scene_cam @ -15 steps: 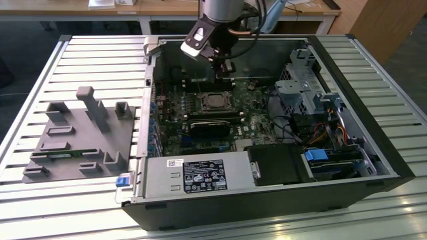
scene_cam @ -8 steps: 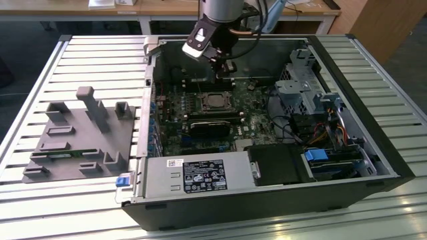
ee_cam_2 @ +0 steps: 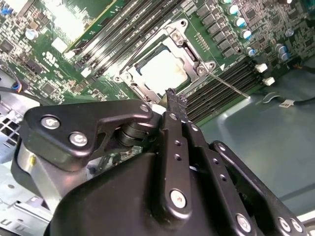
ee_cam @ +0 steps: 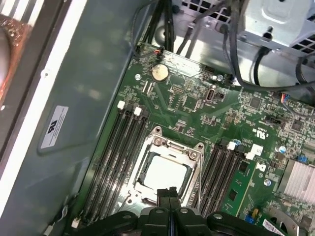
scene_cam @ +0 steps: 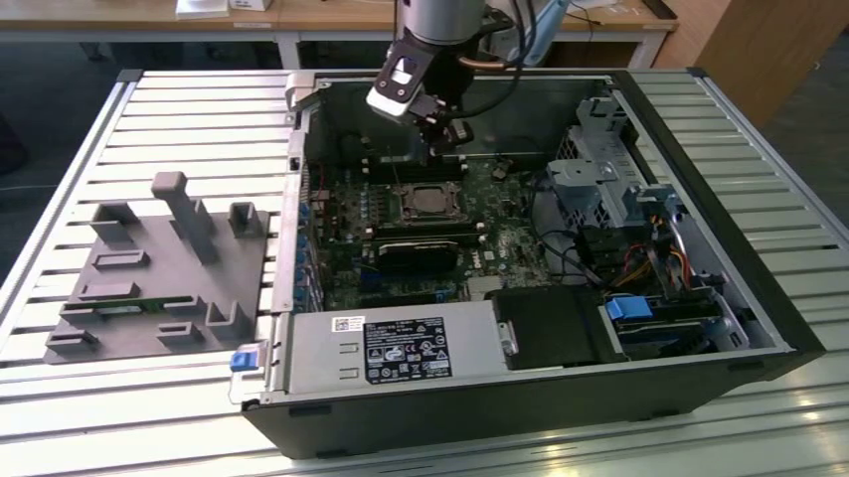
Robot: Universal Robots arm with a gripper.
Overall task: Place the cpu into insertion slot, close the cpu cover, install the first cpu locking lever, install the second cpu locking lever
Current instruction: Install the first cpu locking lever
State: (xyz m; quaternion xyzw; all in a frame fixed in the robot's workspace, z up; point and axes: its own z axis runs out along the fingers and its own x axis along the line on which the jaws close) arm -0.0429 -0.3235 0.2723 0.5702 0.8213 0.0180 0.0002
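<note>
End effector (ee_cam: 169, 191): black fingers pressed together, empty, above thin silvery hinged cpu cover (ee_cam: 172, 147).
Risk: wire locking lever (ee_cam_2: 229, 85) beside cover may slip, scraping green circuit board (ee_cam: 197, 105).

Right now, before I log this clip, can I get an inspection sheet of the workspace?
Surface: slatted metal table carrying an open computer case.
Job's things: cpu sits in the insertion slot; cpu cover appears to lie flat around it; a thin lever juts out beside it.
Clutter: grey fixture block at the exterior view's left.
Grippers: gripper shut, nothing seen in it, close to the cpu cover's edge.
Cables: black bundle inside the case.
Surroundings: wooden desks.
</note>
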